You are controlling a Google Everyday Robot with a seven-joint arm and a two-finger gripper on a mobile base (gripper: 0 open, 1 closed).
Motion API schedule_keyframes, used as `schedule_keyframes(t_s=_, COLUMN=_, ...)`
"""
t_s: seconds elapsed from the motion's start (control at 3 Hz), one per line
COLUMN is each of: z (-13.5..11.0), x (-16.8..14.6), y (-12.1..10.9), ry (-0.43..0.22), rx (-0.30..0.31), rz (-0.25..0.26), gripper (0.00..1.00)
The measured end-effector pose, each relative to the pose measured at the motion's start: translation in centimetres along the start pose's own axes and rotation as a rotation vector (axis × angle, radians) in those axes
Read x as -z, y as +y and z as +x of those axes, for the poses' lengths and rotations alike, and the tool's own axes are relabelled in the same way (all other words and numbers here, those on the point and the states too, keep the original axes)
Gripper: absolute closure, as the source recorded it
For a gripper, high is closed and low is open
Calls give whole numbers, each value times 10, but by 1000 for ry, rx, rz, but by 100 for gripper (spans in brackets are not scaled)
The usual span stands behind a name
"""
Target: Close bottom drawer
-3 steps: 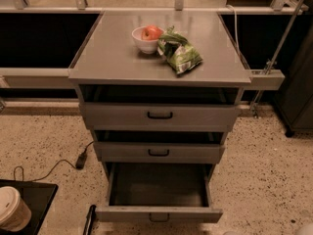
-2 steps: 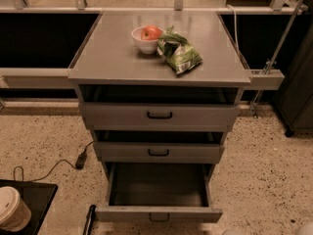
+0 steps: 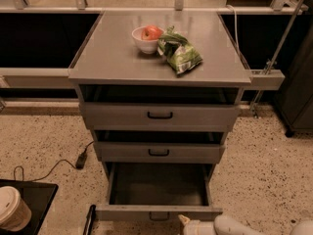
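Observation:
The bottom drawer (image 3: 159, 213) is the lowest of three grey drawers in a metal cabinet. It is pulled well out and shows its dark, empty inside. Its flat front carries a small black handle (image 3: 159, 217) at the centre, near the bottom edge of the view. My gripper (image 3: 188, 224) is a pale shape coming in at the bottom right. It sits just in front of the drawer front, right of the handle. Most of it is cut off by the frame edge.
The two drawers above (image 3: 160, 115) stand slightly out. On the cabinet top (image 3: 112, 58) are a white bowl (image 3: 145, 39) with red fruit and a green bag (image 3: 180, 54). A paper cup (image 3: 12, 208) on a black tray and a floor cable (image 3: 80, 159) lie at the left.
The view has not moved. The pale gripper has come into view at the bottom right. The drawers have not moved.

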State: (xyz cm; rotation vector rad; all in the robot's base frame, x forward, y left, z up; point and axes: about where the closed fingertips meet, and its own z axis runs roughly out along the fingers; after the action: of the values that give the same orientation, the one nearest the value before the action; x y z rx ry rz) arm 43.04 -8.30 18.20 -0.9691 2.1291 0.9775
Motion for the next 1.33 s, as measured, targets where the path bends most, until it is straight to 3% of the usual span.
schedule_keyframes(t_s=0.33, z=0, x=0, y=0, ry=0, rx=0, rz=0, gripper=0)
schedule_keyframes(t_s=1.0, z=-34, x=-17, y=-67, ry=0, rx=33, rz=127, gripper=0)
schedule_keyframes(t_s=1.33, z=-56, x=-41, y=-97, ry=10, rx=39, rz=131, gripper=0)
